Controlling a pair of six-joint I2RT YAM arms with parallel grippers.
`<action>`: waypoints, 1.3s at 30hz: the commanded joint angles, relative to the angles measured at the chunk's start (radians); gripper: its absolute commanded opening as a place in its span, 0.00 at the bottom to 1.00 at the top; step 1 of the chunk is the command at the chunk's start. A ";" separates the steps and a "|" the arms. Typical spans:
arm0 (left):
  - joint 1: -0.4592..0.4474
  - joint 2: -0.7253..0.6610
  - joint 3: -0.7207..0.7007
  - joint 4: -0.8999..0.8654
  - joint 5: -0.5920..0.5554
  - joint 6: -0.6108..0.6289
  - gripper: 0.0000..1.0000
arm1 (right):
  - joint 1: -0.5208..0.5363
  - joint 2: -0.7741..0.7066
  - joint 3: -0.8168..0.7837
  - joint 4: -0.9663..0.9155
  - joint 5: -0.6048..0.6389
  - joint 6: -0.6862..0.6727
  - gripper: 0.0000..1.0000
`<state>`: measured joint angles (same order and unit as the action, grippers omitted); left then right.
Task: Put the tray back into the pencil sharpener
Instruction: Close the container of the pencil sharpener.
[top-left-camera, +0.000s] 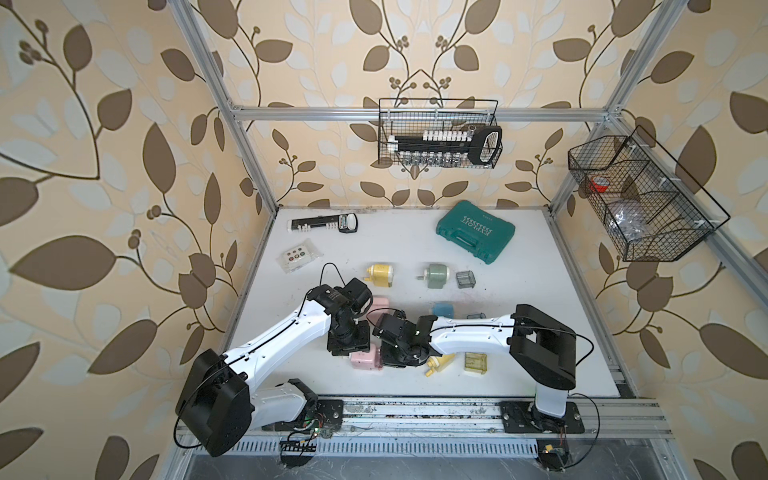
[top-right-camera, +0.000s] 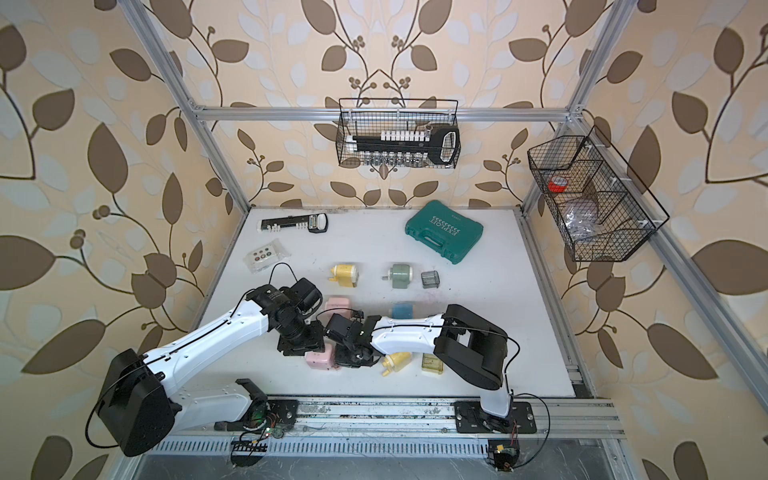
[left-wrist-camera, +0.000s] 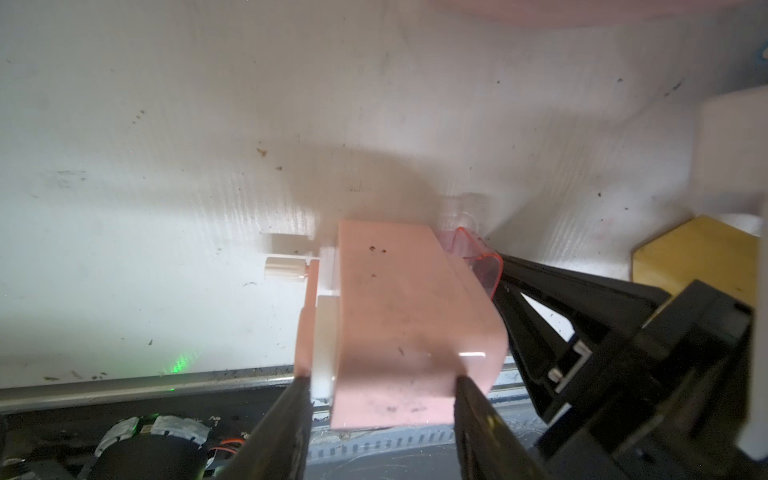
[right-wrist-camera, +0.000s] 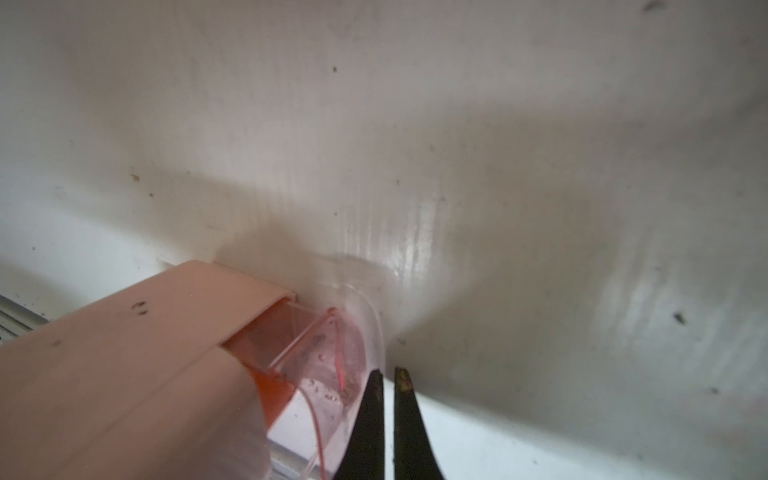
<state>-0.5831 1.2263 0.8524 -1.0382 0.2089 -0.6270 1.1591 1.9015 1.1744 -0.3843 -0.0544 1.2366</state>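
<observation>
Left gripper (left-wrist-camera: 382, 379) clamps pink sharpener (left-wrist-camera: 395, 311) | right gripper (right-wrist-camera: 388, 372) closed, seemingly touching tray (right-wrist-camera: 328, 361), part-inserted

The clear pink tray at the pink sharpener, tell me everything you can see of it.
The tray is a small drawer of clear, pink-tinted plastic with thin walls and a rounded front. Dark specks lie inside. It sits partly inside the open end of the pink sharpener, its front sticking out. The shut right hand seems to press its tips against that front, while the left hand clamps the sharpener's body.
</observation>
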 joint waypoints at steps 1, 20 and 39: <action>-0.011 0.027 -0.022 0.000 0.019 0.017 0.56 | -0.001 0.004 -0.008 0.059 -0.028 -0.014 0.00; -0.012 0.028 -0.026 0.001 0.019 0.015 0.55 | 0.005 -0.019 0.001 0.142 -0.078 0.017 0.00; -0.011 0.012 -0.015 -0.002 0.011 0.015 0.61 | 0.012 -0.112 0.058 -0.158 0.113 -0.058 0.00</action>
<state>-0.5835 1.2263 0.8528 -1.0363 0.2100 -0.6266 1.1648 1.8385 1.1904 -0.4252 -0.0299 1.2148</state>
